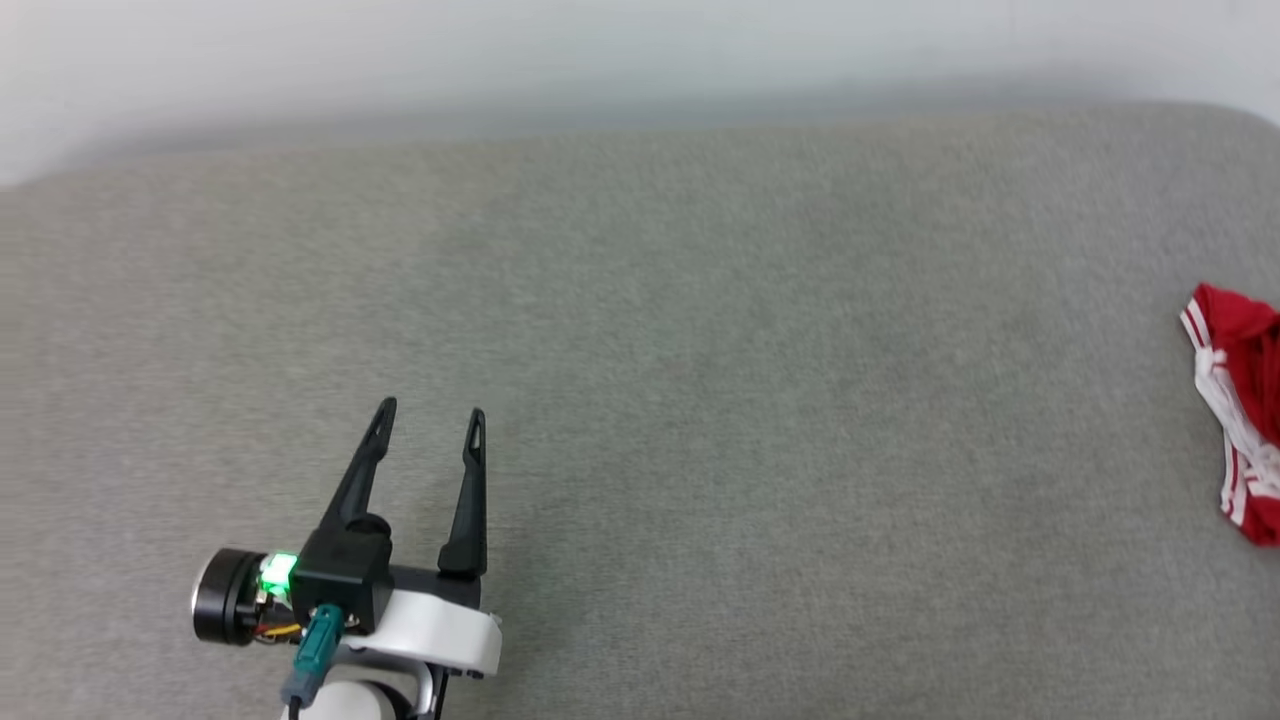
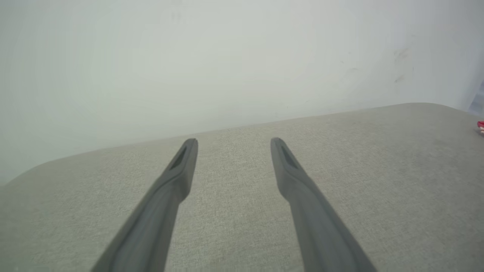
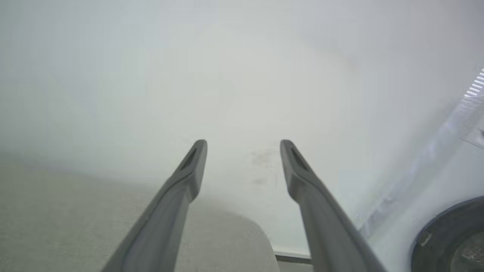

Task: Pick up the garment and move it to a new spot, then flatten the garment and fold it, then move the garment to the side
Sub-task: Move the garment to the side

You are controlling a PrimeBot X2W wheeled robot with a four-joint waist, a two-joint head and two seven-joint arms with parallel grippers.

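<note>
Quantity 1: crumpled red fabric garment (image 1: 1240,325) with white striped trim. Quantity 1: grey fabric-covered surface (image 1: 700,400). Quantity 2: robot hands, left hand (image 1: 430,415) and right hand (image 3: 244,145), each with two long dark fingers (image 1: 467,500).

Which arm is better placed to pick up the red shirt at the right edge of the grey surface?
Right, probably. The garment lies at the surface's far right edge, while the left gripper hovers open at the lower left. The right gripper is open too, near a surface corner.

Garment (image 1: 1245,350) far right on surface (image 1: 700,350), left gripper (image 1: 431,408) front-left
</note>
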